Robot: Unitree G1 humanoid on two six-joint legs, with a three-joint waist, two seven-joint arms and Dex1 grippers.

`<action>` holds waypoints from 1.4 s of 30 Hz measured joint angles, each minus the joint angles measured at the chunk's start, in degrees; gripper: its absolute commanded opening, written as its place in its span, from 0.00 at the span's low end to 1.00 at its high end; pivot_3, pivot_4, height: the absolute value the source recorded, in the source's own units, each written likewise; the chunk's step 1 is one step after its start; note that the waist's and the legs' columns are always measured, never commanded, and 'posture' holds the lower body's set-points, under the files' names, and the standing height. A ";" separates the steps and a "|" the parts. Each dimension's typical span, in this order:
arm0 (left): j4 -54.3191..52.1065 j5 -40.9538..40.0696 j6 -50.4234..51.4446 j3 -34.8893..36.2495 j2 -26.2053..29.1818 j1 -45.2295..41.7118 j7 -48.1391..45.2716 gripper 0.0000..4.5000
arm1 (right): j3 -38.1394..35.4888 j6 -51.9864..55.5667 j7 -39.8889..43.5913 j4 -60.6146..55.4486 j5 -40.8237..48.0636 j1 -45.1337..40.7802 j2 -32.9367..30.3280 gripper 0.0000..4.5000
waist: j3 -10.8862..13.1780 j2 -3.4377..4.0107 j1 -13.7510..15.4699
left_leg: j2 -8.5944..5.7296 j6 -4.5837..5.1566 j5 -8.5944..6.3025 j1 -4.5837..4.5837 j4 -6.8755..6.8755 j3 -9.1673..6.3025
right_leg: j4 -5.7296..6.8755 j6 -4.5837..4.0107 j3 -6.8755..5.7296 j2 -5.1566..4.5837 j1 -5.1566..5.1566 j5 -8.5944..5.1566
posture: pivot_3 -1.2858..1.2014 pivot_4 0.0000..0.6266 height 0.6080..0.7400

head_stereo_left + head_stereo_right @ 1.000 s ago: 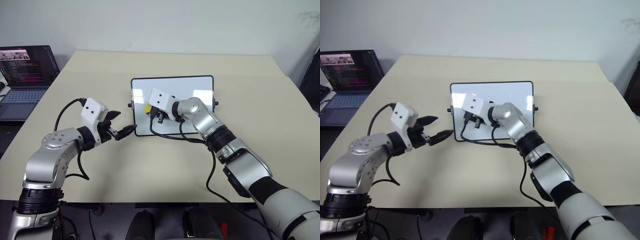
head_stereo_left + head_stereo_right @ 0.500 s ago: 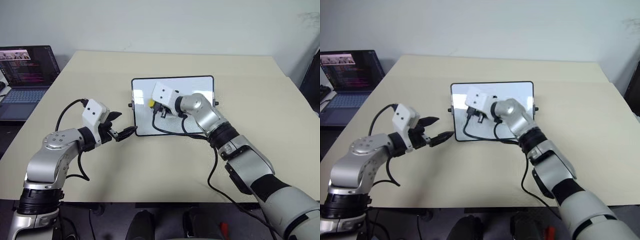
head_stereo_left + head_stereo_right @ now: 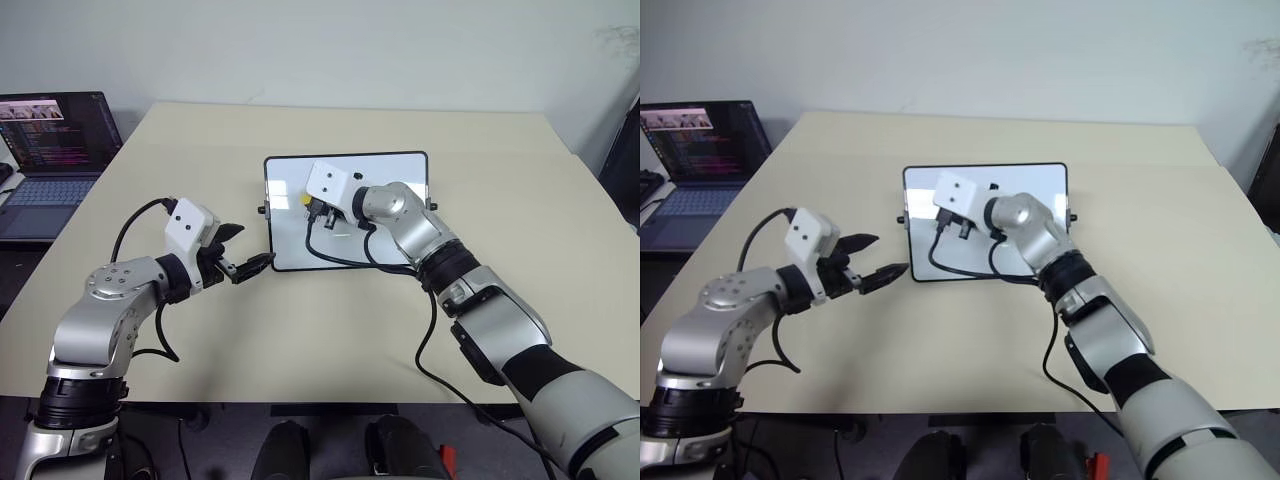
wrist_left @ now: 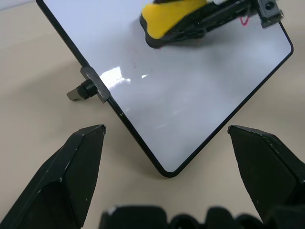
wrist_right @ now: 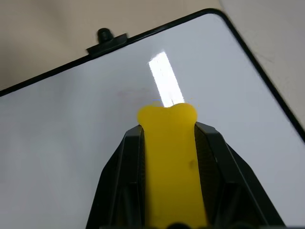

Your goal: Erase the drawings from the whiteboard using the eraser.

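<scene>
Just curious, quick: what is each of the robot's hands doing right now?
Left gripper: open, holding nothing, beside the whiteboard.
Right gripper: shut on the yellow eraser, over the whiteboard.

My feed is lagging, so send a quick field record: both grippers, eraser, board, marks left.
right gripper: shut on the eraser, over the whiteboard
eraser: yellow, at the board's upper left part
left gripper: open, empty, beside the board's near left corner
drawings: a bit of red shows by the eraser; faint smear on the wiped part
laptop: far left, open
</scene>
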 measured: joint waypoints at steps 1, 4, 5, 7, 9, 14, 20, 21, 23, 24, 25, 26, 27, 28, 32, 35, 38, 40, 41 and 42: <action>-0.01 0.00 0.00 0.00 -0.06 0.00 0.00 1.00 | 0.15 0.26 0.77 -0.43 -0.03 0.34 -0.04 0.24 | 0.00 0.00 -0.02 | 0.01 0.00 0.00 0.01 0.00 0.00 | 0.01 0.00 0.00 0.00 0.01 0.00 | 0.52 0.24 1.00; -0.01 0.01 0.00 -0.05 -0.25 0.02 -0.02 1.00 | 0.95 0.84 3.07 -1.78 -0.06 1.63 -0.25 0.24 | 0.00 0.00 -0.03 | 0.01 0.00 0.00 0.06 0.01 0.00 | 0.03 0.00 0.00 0.02 0.03 0.01 | 0.52 0.24 1.00; -0.03 0.01 0.00 -0.05 -0.25 0.02 -0.03 1.00 | 0.92 0.87 2.58 -1.67 -0.07 1.61 -0.22 0.24 | 0.00 0.00 -0.02 | 0.02 0.02 0.01 0.07 0.02 -0.01 | 0.03 0.00 0.00 0.02 0.03 0.01 | 0.52 0.24 1.00; -0.04 0.01 0.00 -0.05 -0.25 0.06 -0.04 1.00 | 0.66 0.65 0.40 -1.07 -0.06 1.44 0.30 0.24 | 0.00 0.01 -0.01 | 0.02 0.04 0.03 0.07 0.02 -0.01 | 0.03 -0.03 -0.01 0.02 0.03 0.04 | 0.52 0.24 1.00; -0.07 0.02 0.00 -0.06 -0.25 0.06 -0.06 1.00 | 0.22 0.15 -2.38 0.33 -0.07 0.29 0.56 0.24 | 0.00 0.01 0.03 | 0.02 0.07 0.05 0.07 0.02 -0.02 | 0.03 -0.04 -0.01 0.02 0.02 0.07 | 0.52 0.24 1.00; -0.08 0.02 0.00 -0.06 -0.25 0.09 -0.11 1.00 | -0.22 -0.05 -3.64 1.89 -0.13 -1.55 0.13 0.24 | 0.00 0.00 0.08 | 0.01 0.07 0.07 0.05 0.00 0.01 | -0.01 -0.04 0.02 0.02 0.02 0.07 | 0.52 0.24 1.00; -0.26 0.01 0.01 -0.06 -0.25 0.35 -0.13 1.00 | 1.24 0.33 2.56 -1.53 -0.36 1.15 -1.14 0.24 | -0.01 -0.01 0.03 | 0.02 0.07 0.07 0.07 -0.02 0.02 | -0.01 -0.04 0.02 0.02 0.03 0.06 | 0.52 0.24 1.00; -0.27 0.01 0.01 -0.06 -0.25 0.36 -0.13 1.00 | 1.62 0.45 3.23 -1.92 -0.43 1.49 -1.15 0.24 | -0.01 -0.01 0.00 | 0.03 0.07 0.07 0.09 -0.02 0.02 | 0.00 -0.03 0.01 0.02 0.03 0.07 | 0.52 0.24 1.00; -0.29 0.01 0.01 -0.06 -0.25 0.36 -0.14 1.00 | 1.96 0.58 3.12 -2.11 -0.79 1.53 -1.14 0.24 | -0.01 -0.01 -0.01 | 0.04 0.08 0.07 0.10 -0.02 0.00 | 0.01 -0.03 0.00 0.03 0.03 0.07 | 0.52 0.24 1.00; -0.29 0.01 0.01 -0.06 -0.25 0.37 -0.17 1.00 | 1.95 0.57 2.90 -2.07 -0.85 1.50 -1.12 0.24 | -0.01 -0.01 0.00 | 0.03 0.08 0.07 0.10 -0.01 -0.01 | 0.01 -0.03 -0.01 0.03 0.03 0.06 | 0.52 0.24 1.00; -0.29 0.01 0.01 -0.06 -0.25 0.38 -0.23 1.00 | 1.92 0.45 2.17 -1.84 -0.85 1.43 -0.94 0.24 | -0.01 -0.01 0.00 | 0.03 0.08 0.07 0.10 -0.01 0.00 | 0.01 -0.03 0.00 0.03 0.03 0.07 | 0.52 0.24 1.00; -0.29 0.01 0.01 -0.06 -0.25 0.37 -0.30 1.00 | 1.70 0.18 0.86 -1.35 -0.85 1.24 -0.57 0.24 | -0.01 0.00 -0.02 | 0.04 0.08 0.07 0.10 -0.01 0.00 | 0.01 -0.04 0.00 0.04 0.03 0.07 | 0.52 0.24 1.00; -0.30 0.02 0.01 -0.07 -0.25 0.37 -0.45 1.00 | 1.48 -0.04 -0.42 -0.75 -0.85 0.83 -0.31 0.24 | 0.00 0.00 -0.01 | 0.04 0.08 0.08 0.09 -0.01 0.00 | 0.01 -0.04 0.00 0.04 0.02 0.07 | 0.52 0.24 1.00; -0.30 0.02 0.01 -0.07 -0.25 0.37 -0.56 1.00 | 1.07 -0.13 -1.30 -0.27 -0.85 0.42 -0.14 0.24 | 0.00 0.00 0.01 | 0.04 0.09 0.08 0.09 -0.01 -0.01 | 0.01 -0.04 -0.01 0.04 0.02 0.07 | 0.52 0.24 1.00; -0.30 0.03 0.01 -0.07 -0.25 0.37 -0.90 1.00 | -0.92 -0.06 -2.28 0.65 0.08 -0.53 0.10 0.24 | 0.00 0.01 0.09 | 0.03 0.09 0.08 0.04 -0.01 0.01 | -0.03 -0.05 0.01 0.03 0.02 0.08 | 0.52 0.24 1.00; -0.30 0.03 0.01 -0.07 -0.26 0.37 -1.03 1.00 | -2.44 0.75 -1.93 -0.08 0.76 0.13 0.95 0.24 | 0.00 0.01 -0.08 | 0.04 0.09 0.08 0.02 -0.05 0.03 | -0.03 -0.06 0.02 0.03 -0.02 0.07 | 0.52 0.24 1.00; -0.30 0.05 0.00 -0.13 -0.28 0.37 -1.07 1.00 | -3.08 1.23 -2.71 -0.55 1.21 0.64 1.87 0.24 | 0.01 0.02 -0.13 | 0.05 0.09 0.08 0.01 -0.09 0.03 | -0.03 -0.07 0.01 0.03 -0.04 0.07 | 0.52 0.24 1.00; -0.29 0.06 0.00 -0.62 -0.28 0.33 -1.13 1.00 | -3.63 1.19 -4.28 -0.50 1.23 0.70 3.30 0.24 | 0.02 0.04 -0.36 | 0.06 0.09 0.07 -0.01 -0.12 0.06 | -0.03 -0.07 0.04 0.04 -0.09 0.07 | 0.52 0.24 1.00; -0.30 0.05 -0.01 -0.91 -0.40 0.33 -1.17 1.00 | -3.63 1.16 -5.01 -0.46 1.21 0.70 3.98 0.24 | 0.03 0.05 -0.48 | 0.06 0.09 0.07 -0.03 -0.14 0.05 | -0.04 -0.08 0.03 0.04 -0.12 0.06 | 0.52 0.24 1.00; -0.30 0.05 -0.01 -1.08 -0.42 0.33 -1.21 1.00 | -3.63 1.15 -5.41 -0.43 1.21 0.70 4.36 0.24 | 0.03 0.05 -0.51 | 0.07 0.08 0.07 -0.08 -0.14 0.04 | -0.04 -0.08 0.02 0.05 -0.15 0.06 | 0.52 0.24 1.00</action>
